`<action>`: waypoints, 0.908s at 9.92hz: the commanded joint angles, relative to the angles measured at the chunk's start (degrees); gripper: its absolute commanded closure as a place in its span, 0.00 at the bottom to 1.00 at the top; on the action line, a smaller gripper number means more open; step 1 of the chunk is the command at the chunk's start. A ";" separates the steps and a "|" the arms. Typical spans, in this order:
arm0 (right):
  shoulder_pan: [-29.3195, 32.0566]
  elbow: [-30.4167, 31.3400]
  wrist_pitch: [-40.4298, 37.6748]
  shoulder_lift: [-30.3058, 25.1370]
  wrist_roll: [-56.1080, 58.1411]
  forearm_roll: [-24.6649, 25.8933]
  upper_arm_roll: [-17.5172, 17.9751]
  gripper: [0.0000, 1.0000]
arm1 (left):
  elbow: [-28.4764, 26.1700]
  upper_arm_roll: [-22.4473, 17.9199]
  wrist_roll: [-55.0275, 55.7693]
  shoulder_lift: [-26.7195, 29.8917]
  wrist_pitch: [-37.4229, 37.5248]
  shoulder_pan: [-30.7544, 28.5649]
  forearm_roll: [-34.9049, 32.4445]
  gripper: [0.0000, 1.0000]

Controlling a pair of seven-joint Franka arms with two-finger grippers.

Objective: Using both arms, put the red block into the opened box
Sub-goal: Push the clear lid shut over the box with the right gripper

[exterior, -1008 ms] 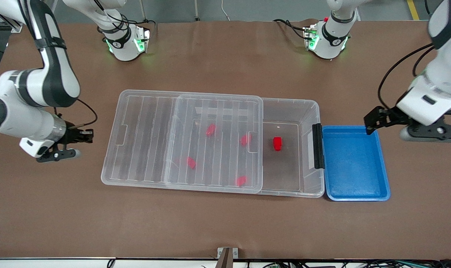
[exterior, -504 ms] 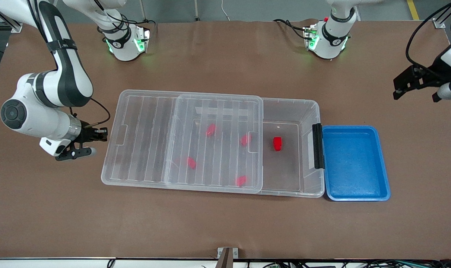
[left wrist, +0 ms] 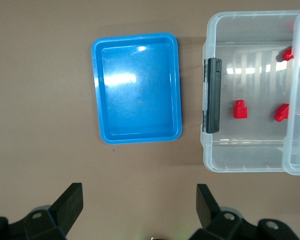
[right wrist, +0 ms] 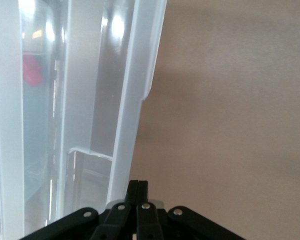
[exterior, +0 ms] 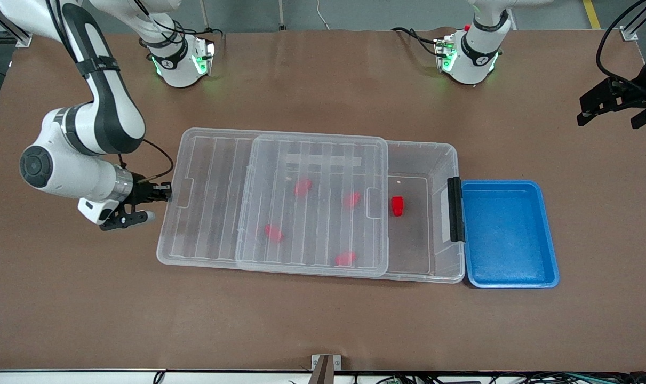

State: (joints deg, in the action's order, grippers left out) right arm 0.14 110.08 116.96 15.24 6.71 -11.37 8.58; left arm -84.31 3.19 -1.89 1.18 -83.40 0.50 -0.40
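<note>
The red block [exterior: 397, 206] [left wrist: 239, 109] lies inside the clear box [exterior: 445, 154], in the uncovered strip beside the black clip [exterior: 455, 209]. The ribbed lid [exterior: 312, 160] covers most of the box and overhangs it toward the right arm's end. My right gripper [exterior: 165, 192] [right wrist: 138, 183] is shut, its tips against the lid's short edge [right wrist: 135, 100]. My left gripper [exterior: 608, 122] [left wrist: 138, 192] is open and holds nothing. It hangs high over the table's left-arm end, apart from the box.
Several other red blocks [exterior: 302, 186] lie in the box under the lid. A blue tray [exterior: 509, 234] [left wrist: 137, 87] sits against the box's clip end, with nothing in it. Bare brown table surrounds the box.
My right gripper moved to the lid's short edge, and the lid slid a little toward the left arm's end. My left gripper rose from beside the blue tray toward the table's end.
</note>
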 commanded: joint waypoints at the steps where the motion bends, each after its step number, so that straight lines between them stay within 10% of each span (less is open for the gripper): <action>1: 0.39 -1.96 0.81 1.97 -3.53 -1.46 4.15 1.00 | -2.70 -0.55 0.49 0.40 0.17 0.82 -0.04 0.00; 9: -3.12 -6.37 4.51 8.05 -12.76 -0.84 9.61 1.00 | -2.35 1.46 1.19 0.32 -0.09 1.35 0.93 0.00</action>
State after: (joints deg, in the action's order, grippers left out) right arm -2.24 105.45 121.38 22.32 -4.01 -11.65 17.74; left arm -84.67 4.18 -1.11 1.19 -83.41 1.70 -0.28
